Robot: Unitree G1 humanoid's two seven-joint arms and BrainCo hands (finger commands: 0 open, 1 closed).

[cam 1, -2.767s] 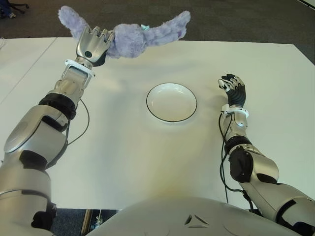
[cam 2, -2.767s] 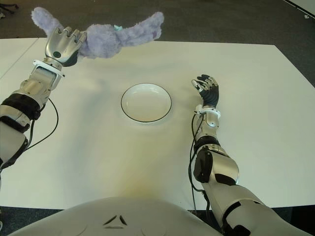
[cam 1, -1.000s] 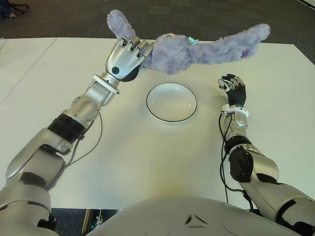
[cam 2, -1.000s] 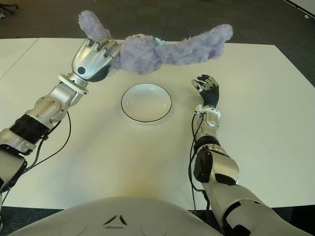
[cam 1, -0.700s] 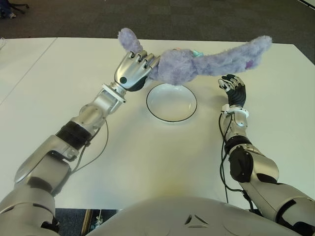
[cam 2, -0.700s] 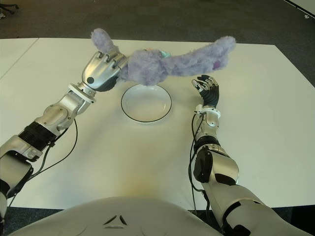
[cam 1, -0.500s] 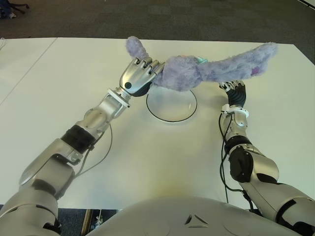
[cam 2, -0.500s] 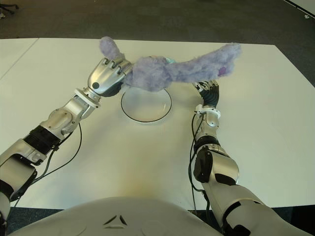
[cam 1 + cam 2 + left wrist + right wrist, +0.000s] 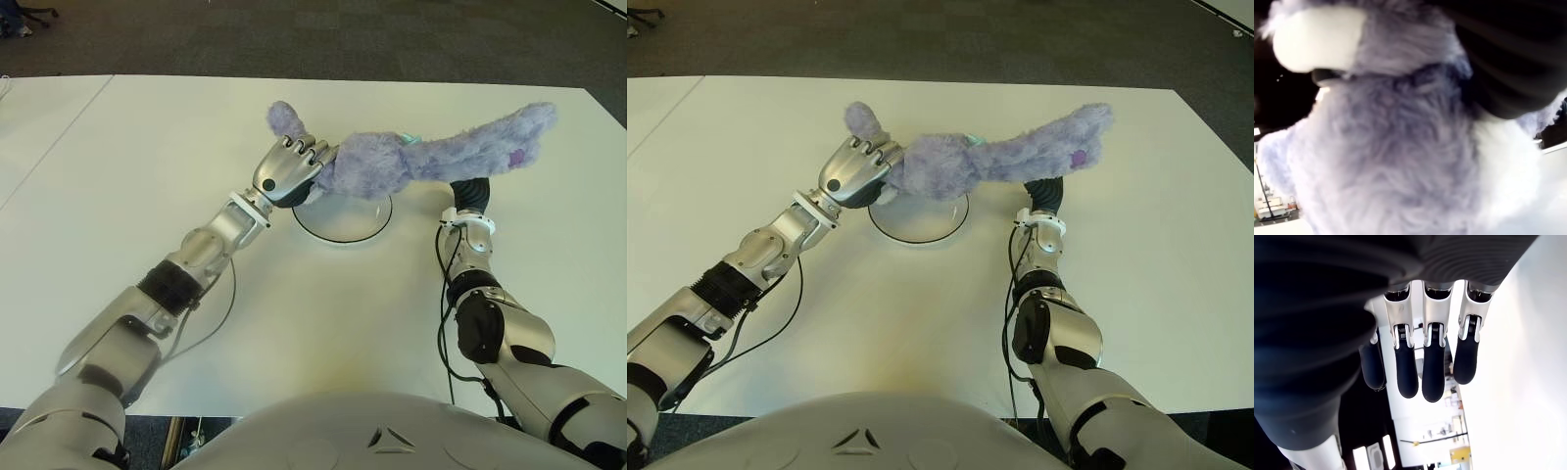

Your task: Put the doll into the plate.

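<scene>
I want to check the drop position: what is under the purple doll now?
Under the doll, held by the left hand, lies the white plate. Its far rim and the right hand are covered by the doll.

White table, dark carpet beyond far edge
</scene>
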